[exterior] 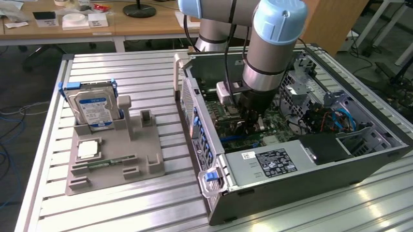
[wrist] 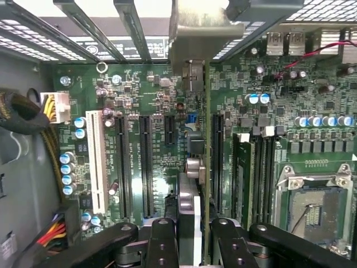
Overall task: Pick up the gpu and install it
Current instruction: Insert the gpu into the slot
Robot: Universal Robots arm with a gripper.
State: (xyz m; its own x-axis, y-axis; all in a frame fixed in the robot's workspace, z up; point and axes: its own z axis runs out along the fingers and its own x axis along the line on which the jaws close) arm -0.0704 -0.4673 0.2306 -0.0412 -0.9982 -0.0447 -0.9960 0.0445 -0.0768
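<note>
The gpu (wrist: 207,139) shows edge-on in the wrist view as a thin green card, with its metal end bracket (wrist: 198,33) against the case's rear slot openings. My gripper (wrist: 195,241) is shut on the card's near end, a black finger (wrist: 162,240) on each side. The card hangs upright over the green motherboard (wrist: 167,84), between the black expansion slots (wrist: 146,167) and the memory slots (wrist: 254,173). I cannot tell whether its lower edge touches a slot. In the exterior view my gripper (exterior: 248,123) reaches down into the open computer case (exterior: 310,164).
A grey fixture tray (exterior: 113,159) on the slatted table holds an upright hard drive (exterior: 94,108), a small memory stick (exterior: 106,163) and a square chip (exterior: 87,149). Inside the case are the power supply (exterior: 271,162), cable bundles (wrist: 56,229) and the CPU socket (wrist: 315,206).
</note>
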